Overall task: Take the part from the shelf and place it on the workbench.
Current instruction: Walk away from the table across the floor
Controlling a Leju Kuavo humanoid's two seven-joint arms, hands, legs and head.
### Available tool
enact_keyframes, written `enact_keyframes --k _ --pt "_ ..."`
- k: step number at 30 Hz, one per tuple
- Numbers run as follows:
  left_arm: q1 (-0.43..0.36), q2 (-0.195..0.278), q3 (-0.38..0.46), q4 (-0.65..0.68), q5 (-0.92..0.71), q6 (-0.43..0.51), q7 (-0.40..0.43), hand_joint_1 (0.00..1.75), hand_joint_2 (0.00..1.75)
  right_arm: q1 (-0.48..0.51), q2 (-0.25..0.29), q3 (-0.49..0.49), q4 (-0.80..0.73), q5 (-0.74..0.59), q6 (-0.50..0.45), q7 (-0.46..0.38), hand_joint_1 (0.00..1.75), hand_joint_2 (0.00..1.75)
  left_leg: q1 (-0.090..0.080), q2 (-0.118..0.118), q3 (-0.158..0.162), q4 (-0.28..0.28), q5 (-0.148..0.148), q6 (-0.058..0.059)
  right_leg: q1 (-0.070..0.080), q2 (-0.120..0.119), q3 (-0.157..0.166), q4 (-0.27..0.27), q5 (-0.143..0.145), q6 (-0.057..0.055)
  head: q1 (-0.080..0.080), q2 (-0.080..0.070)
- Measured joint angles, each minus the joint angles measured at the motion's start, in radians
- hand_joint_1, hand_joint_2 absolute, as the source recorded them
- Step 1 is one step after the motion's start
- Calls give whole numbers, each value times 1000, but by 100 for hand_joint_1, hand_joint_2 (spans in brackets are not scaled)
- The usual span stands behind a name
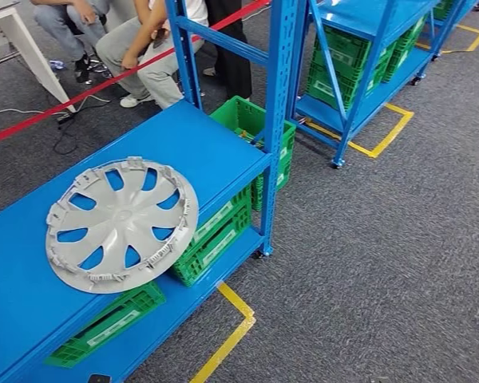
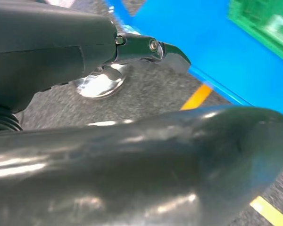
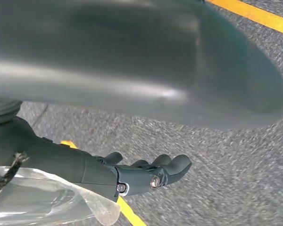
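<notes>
A round grey plastic wheel cover (image 1: 122, 224) with curved spoke openings lies flat on the top board of a blue metal shelf (image 1: 207, 152), near its front edge and overhanging that edge slightly. No hand touches it. Below it, on the lower board, sit 3 green plastic crates: two stacked under the cover's right side and another (image 1: 108, 324) further left. A fourth green crate (image 1: 258, 128) stands behind the blue upright. A second blue shelf (image 1: 370, 48) holding green crates stands well apart to the right, on grey carpet (image 1: 375, 263) marked with yellow tape lines (image 1: 231, 339). Seated people (image 1: 140, 48) are behind a red strap at the far side.

The left hand (image 2: 97, 56) hangs over the carpet beside the blue shelf; its fingers (image 2: 151, 47) lie stretched out and hold nothing. The right hand (image 3: 133, 174) hangs over the carpet too, its fingers (image 3: 168, 167) loosely extended and apart, with nothing in them.
</notes>
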Motion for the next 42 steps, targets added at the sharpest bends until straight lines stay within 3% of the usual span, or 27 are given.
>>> enact_keyframes --k 2,4,5,7,8,10,11,13,14,15,16,18,20,22,24,26,27,28,29,30,31,33,35,38,39,40,42 --pt "0 0 3 0 -4 0 0 0 0 -4 0 -4 2 10 4 -4 0 0 -2 35 67 -129 67 3 1 -25 8 0 -7 6 0 0" --pt "-2 0 4 0 -6 0 0 0 0 -4 0 -7 4 20 6 -9 0 0 -8 71 114 -223 93 15 7 -45 12 1 -16 18 1 0" --pt "-1 0 4 0 -6 0 -1 0 0 -5 0 -9 5 26 8 -11 0 0 -12 77 120 -237 90 22 9 -55 15 0 -20 24 2 0" --pt "1 -1 6 0 -4 0 -2 0 0 -8 0 -11 6 39 11 -15 0 0 -12 55 120 -243 91 37 8 -75 27 -3 -25 35 4 0" --pt "3 -2 7 0 -3 0 -2 0 0 -9 0 -11 6 44 13 -16 0 0 -10 44 122 -246 93 44 6 -65 29 3 -34 40 5 0" --pt "3 -4 8 0 2 0 -1 0 0 -10 -1 -13 8 53 16 -20 0 0 -6 22 126 -253 98 56 4 -13 1 70 -77 47 10 0" --pt "3 -4 9 0 5 0 -1 0 0 -11 -2 -15 9 57 17 -22 0 0 -6 10 126 -253 99 59 4 19 -31 138 -108 47 13 0" --pt "3 -5 10 0 13 0 2 0 0 -11 -2 -23 14 68 19 -25 0 0 -8 -16 126 -253 98 63 5 46 -104 267 -147 46 15 0" --pt "4 -5 10 0 17 0 5 0 0 -11 -2 -27 16 73 20 -28 0 0 -9 -32 128 -253 97 64 5 51 -127 295 -141 44 15 0" --pt "4 -5 10 0 21 0 8 0 0 -11 -2 -30 18 76 21 -30 0 0 -9 -48 131 -252 96 64 5 54 -128 277 -114 42 16 0" --pt "5 -5 10 0 25 0 11 0 0 -11 -2 -33 19 79 22 -32 0 0 -9 -63 134 -252 94 63 5 63 -111 223 -72 39 16 0" --pt "5 -5 10 0 29 -1 15 0 0 -13 -3 -36 21 82 23 -34 0 0 -10 -92 137 -249 89 57 2 110 -60 87 -2 31 16 0" --pt "6 -5 9 0 32 -2 17 0 0 -14 -3 -40 23 86 25 -35 0 0 -10 -116 132 -246 86 47 0 142 -30 21 15 24 16 0" --pt "11 -5 9 0 33 -3 18 0 0 -18 -3 -43 25 89 26 -36 0 0 -7 -138 127 -246 88 35 1 124 -22 13 13 15 16 0" --pt "15 -5 9 -1 35 -3 21 0 0 -21 -3 -45 26 90 26 -37 0 0 -7 -107 114 -219 69 24 -2 98 -16 6 15 4 10 0" --pt "15 -6 6 -2 41 -3 28 0 0 -21 -3 -47 27 91 27 -38 0 0 -7 -42 68 -120 14 13 -2 68 -11 2 13 -5 1 0" --pt "15 -6 4 -3 44 -3 32 0 0 -21 -3 -49 28 91 27 -38 0 0 -5 -21 34 -53 -17 8 -1 51 -9 2 11 -8 -2 0" --pt "16 -6 2 -4 48 -3 35 0 0 -20 -3 -50 29 92 27 -38 0 0 -3 -11 6 3 -36 5 0 35 -8 2 8 -9 -1 0" --pt "19 -6 1 -6 53 -3 38 0 0 -21 -3 -52 30 92 27 -38 0 0 -2 -6 -8 29 -36 2 1 19 -5 2 5 -9 -2 0" --pt "21 -6 -1 -8 57 -3 41 0 0 -21 -3 -53 31 92 27 -38 0 0 -1 -3 -3 19 -16 2 1 4 -2 2 2 -8 -1 0" --pt "24 -7 -3 -11 62 -3 45 0 0 -22 -3 -53 32 92 28 -39 0 0 -1 3 21 -29 18 4 1 -10 2 2 -2 -7 -2 0" --pt "26 -8 -7 -17 67 -3 49 0 0 -23 -3 -53 33 93 28 -39 0 0 -7 46 89 -164 79 13 4 -34 10 2 -12 0 -2 0" --pt "26 -8 -12 -23 68 -3 50 0 0 -23 -3 -53 34 93 28 -40 0 0 -15 77 123 -237 92 28 9 -56 16 2 -21 12 -1 0" --pt "31 -9 -14 -27 69 -3 51 0 0 -27 -3 -53 34 94 28 -40 0 0 -18 53 123 -246 91 46 10 -85 36 -5 -24 27 -3 0" --pt "34 -11 -15 -27 69 -3 51 0 0 -27 -3 -52 34 94 28 -40 0 0 -15 44 126 -251 95 51 10 -82 40 -4 -28 31 -2 0" --pt "35 -12 -15 -28 69 -3 51 0 0 -28 -4 -52 34 94 28 -40 0 0 -12 36 129 -257 99 56 11 -62 35 9 -39 34 1 0" --pt "36 -14 -18 -30 69 -3 51 0 0 -27 -5 -52 35 95 28 -41 0 0 -6 16 131 -262 103 63 10 6 -13 102 -90 37 9 0"
